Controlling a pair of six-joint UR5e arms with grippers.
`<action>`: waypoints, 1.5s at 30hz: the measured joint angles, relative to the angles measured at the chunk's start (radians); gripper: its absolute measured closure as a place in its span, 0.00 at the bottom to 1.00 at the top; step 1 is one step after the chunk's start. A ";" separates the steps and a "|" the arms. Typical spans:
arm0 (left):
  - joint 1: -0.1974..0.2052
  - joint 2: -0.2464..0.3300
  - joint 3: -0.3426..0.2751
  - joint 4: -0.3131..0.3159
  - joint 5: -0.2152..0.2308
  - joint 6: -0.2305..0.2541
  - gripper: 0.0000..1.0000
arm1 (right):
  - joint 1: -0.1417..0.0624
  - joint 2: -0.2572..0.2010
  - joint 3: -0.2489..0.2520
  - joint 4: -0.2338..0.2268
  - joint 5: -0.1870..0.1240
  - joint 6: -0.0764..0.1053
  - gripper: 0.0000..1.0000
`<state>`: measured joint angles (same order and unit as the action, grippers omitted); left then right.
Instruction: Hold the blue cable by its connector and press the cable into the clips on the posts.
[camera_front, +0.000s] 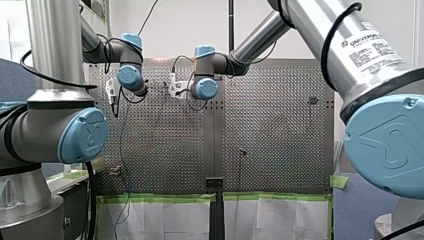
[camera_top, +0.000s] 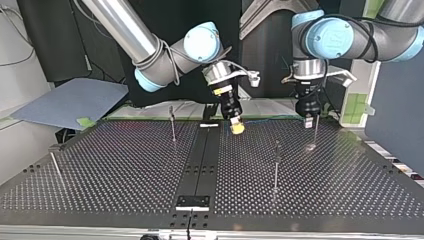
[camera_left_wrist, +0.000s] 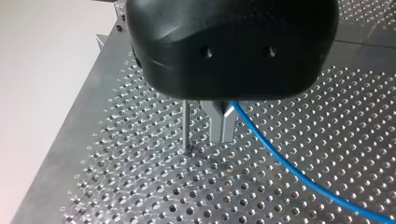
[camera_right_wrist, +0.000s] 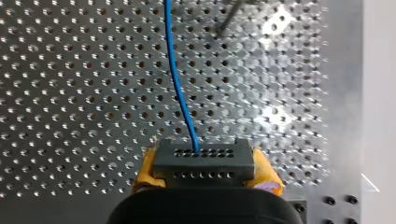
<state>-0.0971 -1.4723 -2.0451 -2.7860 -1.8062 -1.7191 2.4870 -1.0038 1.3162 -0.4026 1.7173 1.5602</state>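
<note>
**Cable held, 0 clips seen filled**

Table (camera_top: 125, 175): 4 posts show in the top view and none visibly carries the cable. The clips are too small to read. My read is that the grasp is done and all the pressing is left.

Right arm (camera_top: 150, 55): comes in at the top view's left, wrist angled down, tip low over the table's far middle. Left arm (camera_top: 350, 35): comes in at that view's right, wrist vertical, tip just off the table.

Right fingers (camera_top: 237, 127): yellow pads closed on the connector (camera_right_wrist: 203, 161), 1 pad on each side.

Left fingers (camera_left_wrist: 219, 126): metal, pinched together, apparently on the cable (camera_left_wrist: 280, 158), which leaves them and trails off low over the table. A post (camera_left_wrist: 186, 126) stands just beside them, not touching.

From the connector the cable runs straight ahead of the right fingers, above the table.

Likely next: seat the cable on the post beside the left fingers.
</note>
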 joint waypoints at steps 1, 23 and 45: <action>0.000 -0.006 0.004 -0.003 0.001 0.001 1.00 | 0.001 0.004 -0.003 0.002 0.000 -0.001 1.00; 0.042 0.006 0.148 -0.187 -0.155 0.081 1.00 | -0.004 0.015 -0.034 0.012 -0.012 0.002 1.00; -0.103 0.014 0.153 -0.236 -0.309 0.167 1.00 | -0.014 0.015 -0.064 0.034 -0.016 0.002 1.00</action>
<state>-0.1999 -1.4580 -1.8917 -3.0219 -2.1150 -1.5517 2.4728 -0.9888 1.2518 -0.3683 1.7014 1.5618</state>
